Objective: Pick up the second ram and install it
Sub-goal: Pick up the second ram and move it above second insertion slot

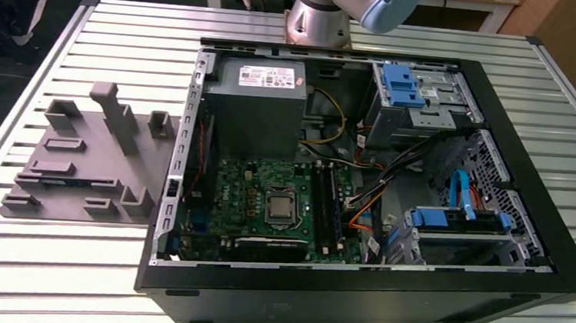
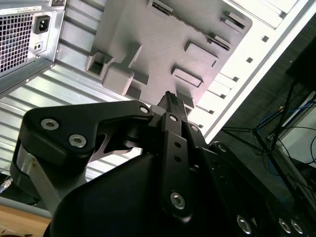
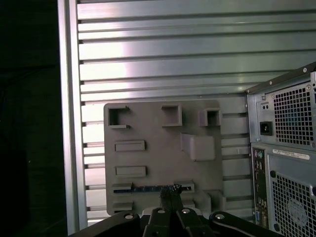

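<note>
Beneath our closed, empty claw (image 3: 170, 192), the second ram (image 3: 143, 188) stands edge-up in the grey fixture (image 3: 163, 148), presented for pinching.

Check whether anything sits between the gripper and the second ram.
Nothing visible does. In the first wrist view the gripper hangs over the grey fixture, and the second ram lies uncovered on it, directly beyond the gripper, with no cable or part across it.
</note>
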You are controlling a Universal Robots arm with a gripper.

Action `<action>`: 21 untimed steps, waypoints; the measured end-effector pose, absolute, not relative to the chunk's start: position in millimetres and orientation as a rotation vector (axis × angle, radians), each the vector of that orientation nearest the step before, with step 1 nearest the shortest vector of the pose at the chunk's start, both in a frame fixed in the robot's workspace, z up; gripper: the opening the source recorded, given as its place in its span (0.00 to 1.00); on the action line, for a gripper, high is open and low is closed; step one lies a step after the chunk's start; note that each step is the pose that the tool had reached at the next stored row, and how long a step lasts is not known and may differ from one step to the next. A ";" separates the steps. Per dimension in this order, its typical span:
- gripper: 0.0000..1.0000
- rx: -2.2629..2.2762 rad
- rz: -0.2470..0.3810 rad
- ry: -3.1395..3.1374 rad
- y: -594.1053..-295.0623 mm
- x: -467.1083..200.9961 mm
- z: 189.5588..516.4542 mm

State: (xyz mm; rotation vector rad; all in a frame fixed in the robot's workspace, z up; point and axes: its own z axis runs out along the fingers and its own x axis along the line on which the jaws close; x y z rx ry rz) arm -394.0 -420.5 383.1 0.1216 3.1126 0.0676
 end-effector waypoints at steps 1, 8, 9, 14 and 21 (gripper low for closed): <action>0.11 0.121 0.068 3.113 -420.5 -394.0 383.1; 0.11 0.004 0.068 3.117 -420.5 -394.2 383.1; 0.11 -0.021 0.068 3.117 -420.5 -394.3 383.0; 0.11 -0.133 0.055 3.116 -420.5 -394.4 382.9; 0.11 -0.238 0.033 3.113 -420.6 -394.5 382.2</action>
